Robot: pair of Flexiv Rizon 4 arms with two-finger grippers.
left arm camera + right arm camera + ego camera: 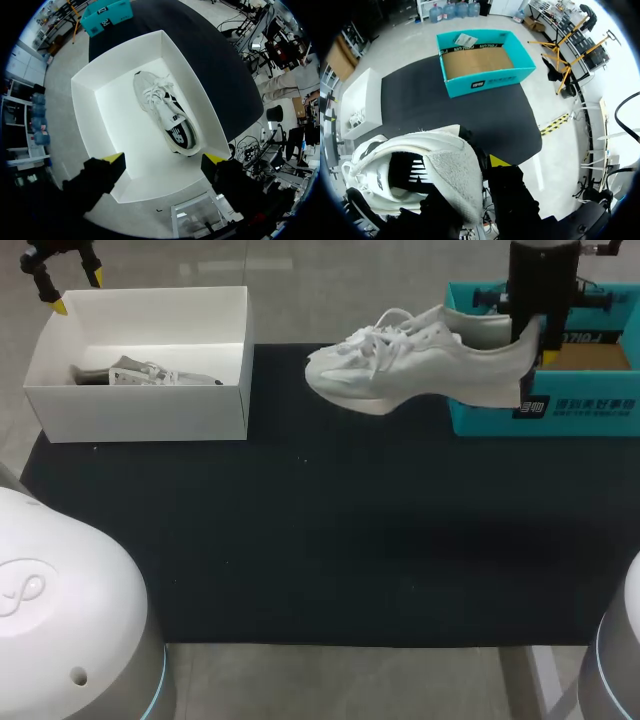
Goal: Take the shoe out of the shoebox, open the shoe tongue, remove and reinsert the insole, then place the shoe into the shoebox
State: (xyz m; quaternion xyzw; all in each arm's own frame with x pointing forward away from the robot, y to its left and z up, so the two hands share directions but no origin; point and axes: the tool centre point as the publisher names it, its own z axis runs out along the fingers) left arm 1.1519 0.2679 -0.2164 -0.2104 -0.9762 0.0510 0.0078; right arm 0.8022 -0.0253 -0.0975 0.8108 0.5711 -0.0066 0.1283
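At the upper right of the head view, gripping a white sneaker (pixel 400 365) by the heel with the right claw (pixel 527 340), closed on the heel collar. Held up clear of the black-covered table (pixel 330 540), sole down, toe toward frame left, laces loose on top. Just behind the heel, against the right edge of the frame, a teal shoebox (pixel 560 420), open, with a bare cardboard floor. At upper left, an open white box (pixel 140 415) with a second sneaker (pixel 150 373) lying inside. Over that box's far left corner, the left claw (pixel 62 280), spread open and holding nothing.

From the right wrist: one yellow fingertip (pixel 497 161) against the outside of the heel, the other hidden by the shoe. Looking straight down into the white sneaker's mouth past the padded collar. Teal shoebox ahead of the claw, well apart from it.

From the left wrist: both yellow tips wide apart, with the white box below and ahead of them. Second sneaker resting on the box floor, opening upward, dark insole showing, touching neither finger
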